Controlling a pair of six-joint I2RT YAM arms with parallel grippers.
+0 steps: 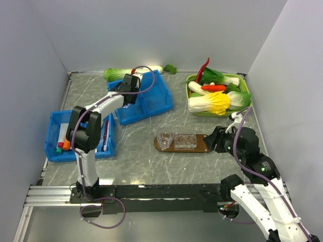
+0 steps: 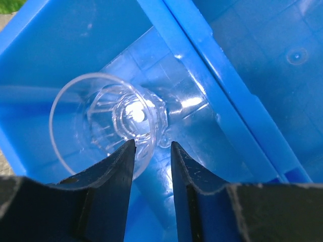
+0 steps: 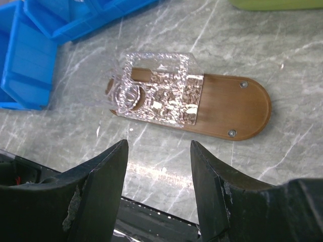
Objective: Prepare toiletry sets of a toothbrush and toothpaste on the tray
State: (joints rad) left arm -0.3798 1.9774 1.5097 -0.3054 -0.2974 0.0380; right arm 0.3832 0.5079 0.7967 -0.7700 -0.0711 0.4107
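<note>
A clear plastic cup (image 2: 103, 116) stands upright in the far blue bin (image 1: 144, 98). My left gripper (image 2: 150, 147) is open inside this bin, and the cup's lower wall reaches just between its fingertips. It also shows in the top view (image 1: 129, 93). The dark-brown wooden tray (image 1: 200, 143) lies mid-table with a clear cup and a clear rectangular box on its left part; its right end is bare. My right gripper (image 1: 211, 139) is open and empty at the tray's right end. In the right wrist view (image 3: 159, 146) it hovers over the table, short of the tray (image 3: 237, 106).
A second blue bin (image 1: 54, 132) at the left holds white tubes with coloured ends (image 1: 62, 143) and a red brush (image 1: 105, 135). A green tray of toy vegetables (image 1: 217, 96) stands at the back right. Leafy greens (image 1: 115, 74) lie behind the far bin.
</note>
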